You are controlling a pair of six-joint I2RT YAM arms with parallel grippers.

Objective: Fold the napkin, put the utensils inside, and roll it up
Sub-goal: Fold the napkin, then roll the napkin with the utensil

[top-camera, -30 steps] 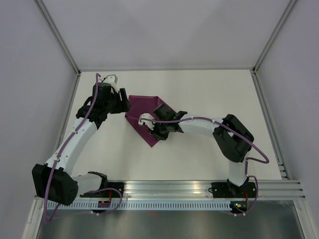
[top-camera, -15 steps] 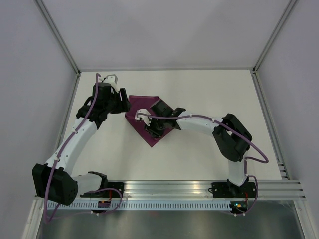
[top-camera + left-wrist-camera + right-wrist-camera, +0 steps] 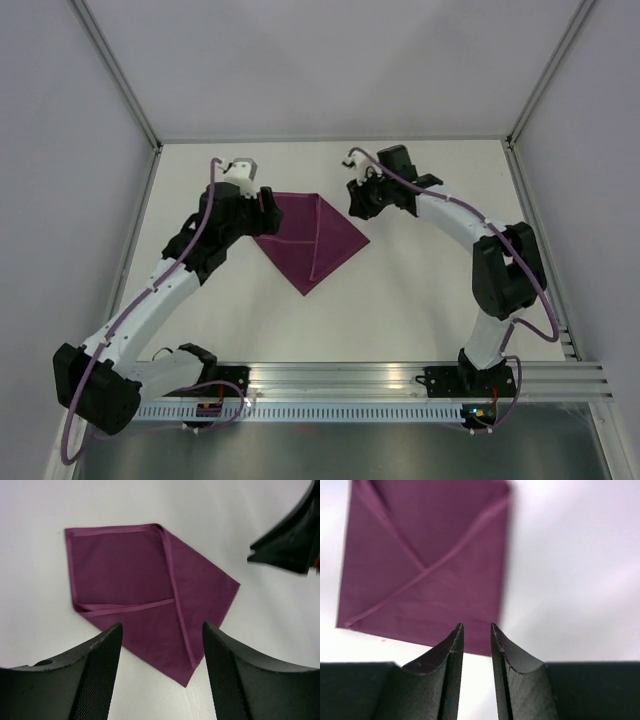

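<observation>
Top external view shows the napkin lying flat on the white worktop between the arms, folded into a diamond with hemmed flaps on top. Thin and limp with a slight sheen, it probably weighs almost nothing, slides readily, and is best pinched at a free corner or hem. The left tool hovers wide open at its left edge, the right tool off its far right corner with jaws barely parted and empty, and pale panels on a metal frame wall the smooth worktop.

The napkin is hemmed cloth with slight sheen; the table matt white.
</observation>
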